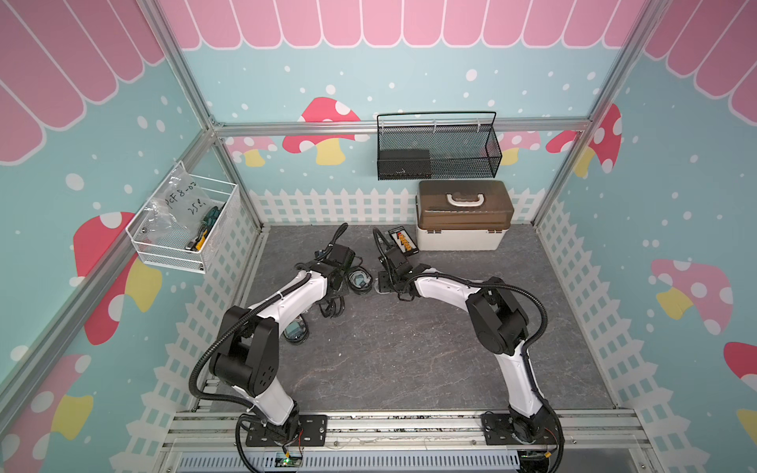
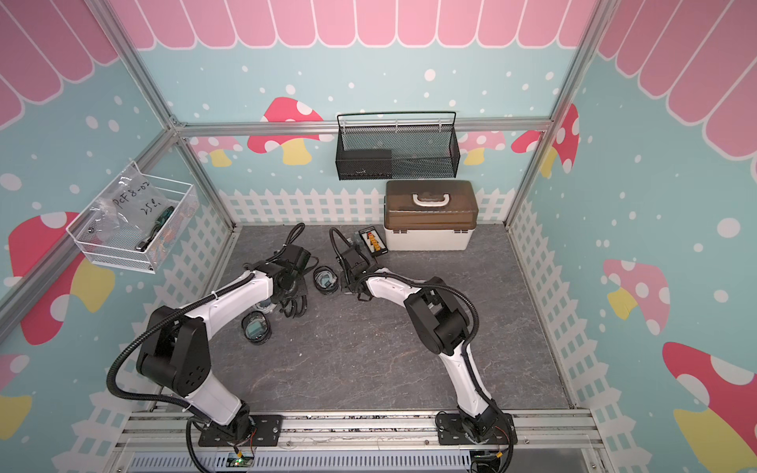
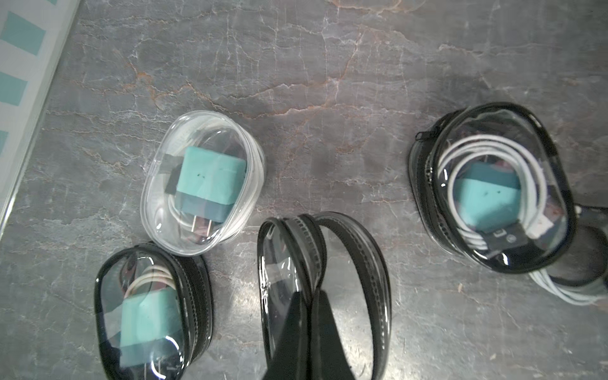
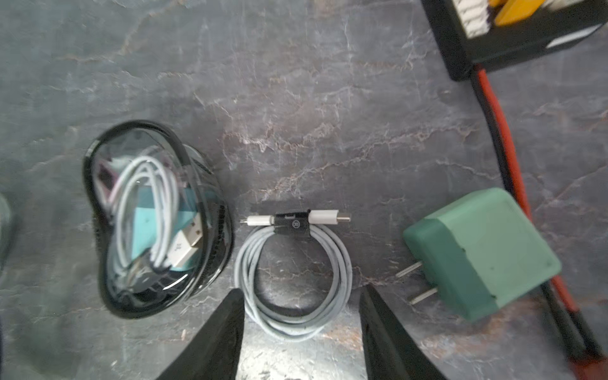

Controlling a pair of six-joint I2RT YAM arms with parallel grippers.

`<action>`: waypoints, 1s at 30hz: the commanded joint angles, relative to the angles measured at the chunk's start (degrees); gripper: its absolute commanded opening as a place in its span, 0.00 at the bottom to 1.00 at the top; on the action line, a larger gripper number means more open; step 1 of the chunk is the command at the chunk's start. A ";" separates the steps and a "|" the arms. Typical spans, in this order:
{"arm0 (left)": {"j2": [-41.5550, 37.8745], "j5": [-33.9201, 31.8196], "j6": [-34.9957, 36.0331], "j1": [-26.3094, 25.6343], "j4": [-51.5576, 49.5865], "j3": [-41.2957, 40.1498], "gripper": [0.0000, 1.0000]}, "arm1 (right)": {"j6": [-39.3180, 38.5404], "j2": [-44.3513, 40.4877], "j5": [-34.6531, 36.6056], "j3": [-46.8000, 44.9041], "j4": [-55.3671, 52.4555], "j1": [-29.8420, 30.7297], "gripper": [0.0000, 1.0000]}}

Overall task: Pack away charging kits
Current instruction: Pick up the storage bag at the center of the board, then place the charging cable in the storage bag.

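The left gripper (image 3: 310, 296) has its jaws pressed together on the black zip rim of an empty, unzipped pouch (image 3: 348, 263) over the grey table (image 3: 296, 82). Off one side of these jaws lies a clear case (image 3: 204, 131) with a teal plug (image 3: 210, 177) inside. Right beside the case is a zipped pouch (image 3: 112, 296) holding a second plug (image 3: 148, 325) and some cable. Off the other side, well apart, a third pouch (image 3: 419, 171) holds a third plug (image 3: 483, 204) ringed by white cable (image 3: 493, 144). In both top views this third pouch lies between the two grippers. The right gripper (image 4: 301, 289) has its jaws spread, low over the table, with a loose cable coil (image 4: 342, 276) lying flat between the fingertips. Whether either finger touches it cannot be told. A black strap binds the coil. Just outside one finger is the third pouch. Outside the other finger lies a loose plug (image 4: 487, 253), prongs toward the coil. It touches a red-and-black wire (image 4: 503, 138) that runs from a black board (image 4: 513, 46) farther ahead of the jaws.
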 commanded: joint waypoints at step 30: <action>-0.19 10.96 9.13 -8.50 5.63 0.86 0.00 | -14.03 -28.33 0.64 -34.32 17.00 3.01 0.00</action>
